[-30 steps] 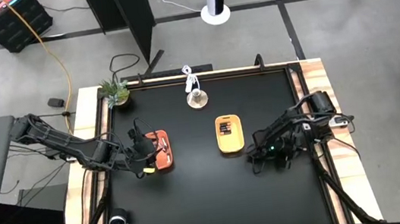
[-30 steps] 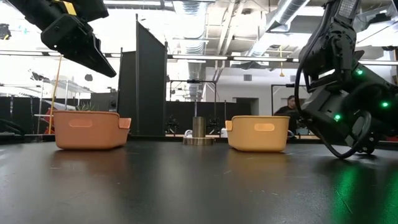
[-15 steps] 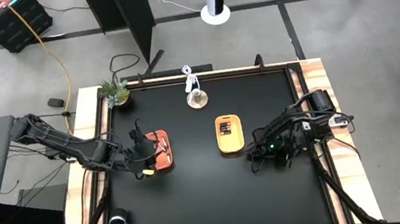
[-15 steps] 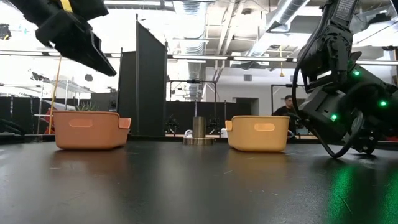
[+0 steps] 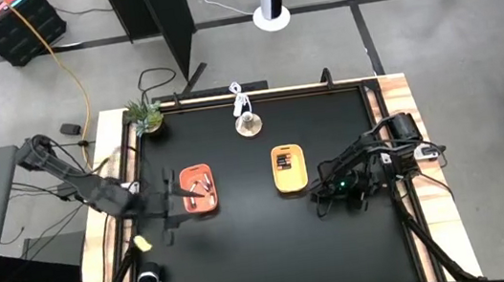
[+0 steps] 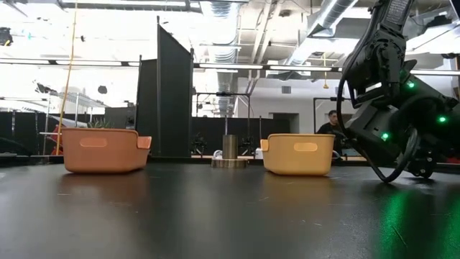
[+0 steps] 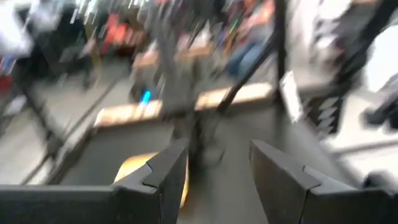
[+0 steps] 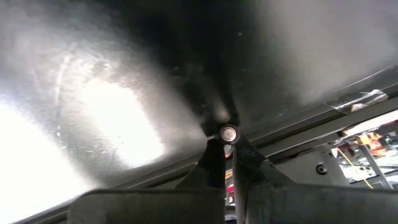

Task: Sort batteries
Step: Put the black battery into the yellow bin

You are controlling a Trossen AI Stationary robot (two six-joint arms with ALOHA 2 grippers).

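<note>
The orange tray [image 5: 198,188] holds whitish batteries [image 5: 201,182], and the yellow tray [image 5: 288,168] holds dark batteries [image 5: 284,162]. My left gripper [image 5: 172,210] is blurred, off the orange tray's near-left corner. In the left wrist view it [image 7: 214,171] is open with nothing between the fingers. My right gripper [image 5: 323,198] is low over the table, to the right of the yellow tray and nearer. It [image 8: 227,142] is shut on a small battery [image 8: 228,132]. My right gripper pinches the battery between its two fingertips [image 8: 213,155]; only its round silvery end [image 8: 228,132] shows past them. The fingers point down at the table from above. I cannot tell whether the battery touches the table.
A small metal stand [image 5: 248,123] with a white cable is near the far edge and a potted plant [image 5: 145,116] at the far-left corner. A round dark device [image 5: 150,280] sits at the near-left corner. Wooden rails [image 5: 393,114] frame the black top. A person [image 6: 332,126] is in the room behind.
My left arm has swung away from over the orange tray toward the table's near-left corner and has gone out of the low view, where it showed at the upper left. The orange tray and its batteries now lie uncovered. The right arm has hardly moved.
</note>
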